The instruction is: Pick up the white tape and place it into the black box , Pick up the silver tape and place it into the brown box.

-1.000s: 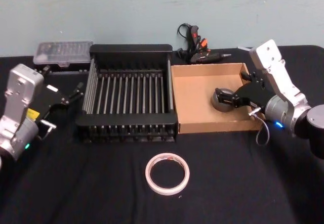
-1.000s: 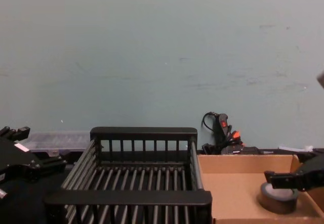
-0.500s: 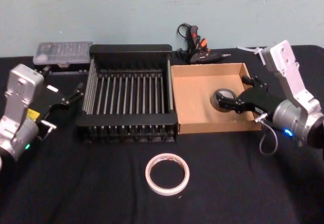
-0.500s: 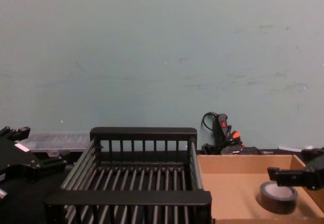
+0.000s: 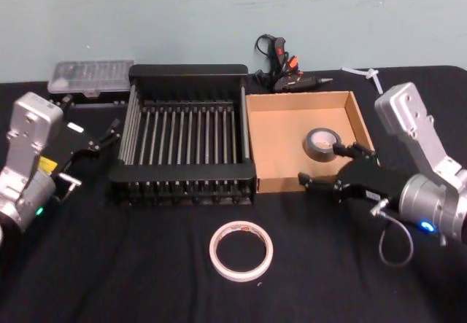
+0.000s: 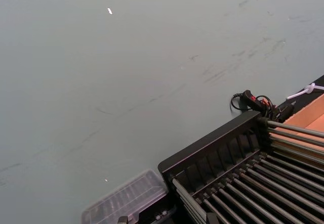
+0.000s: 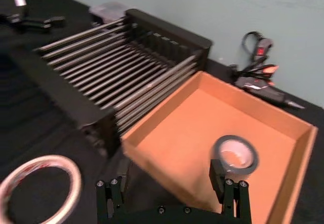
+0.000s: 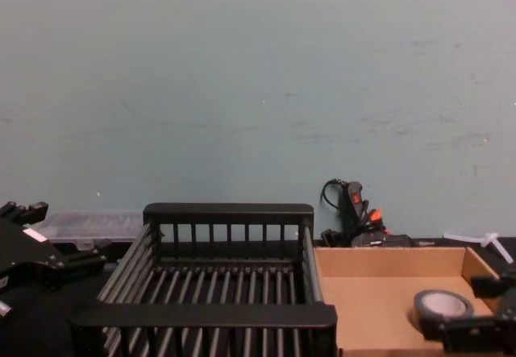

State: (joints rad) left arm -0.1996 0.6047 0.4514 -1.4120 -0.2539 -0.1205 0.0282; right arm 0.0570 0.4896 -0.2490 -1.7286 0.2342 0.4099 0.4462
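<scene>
"Where's the silver tape point(image 5: 319, 142) sitting?"

"Flat on the floor of the brown box point(image 5: 281, 130), toward its right wall, pale core facing up; nothing is touching it; the right pincer point(image 5: 332, 168) hangs over the box's front right corner, just beside the roll, with its fingers spread wide and nothing between them."

"And the white tape point(image 5: 241, 250)?"

"Lying flat on the black-covered bench point(image 5: 146, 272), in front of the two boxes, about level with the gap where they meet; well apart from both arms; you can see a bit of red print on its upper edge."

"The black box point(image 5: 186, 69)?"

"Just left of the brown one, walls nearly touching; only its bars show inside."

"What's the left arm doing?"

"Parked off at the left of the bench, its pincer point(image 5: 102, 139) pointing toward the black box's left wall and close to it; its fingers are wide apart."

"Anything behind?"

"A clear plastic case point(image 5: 90, 76) at the back left; a black glue gun point(image 5: 284, 71) with orange parts and its cord behind the brown box, by the wall."
</scene>
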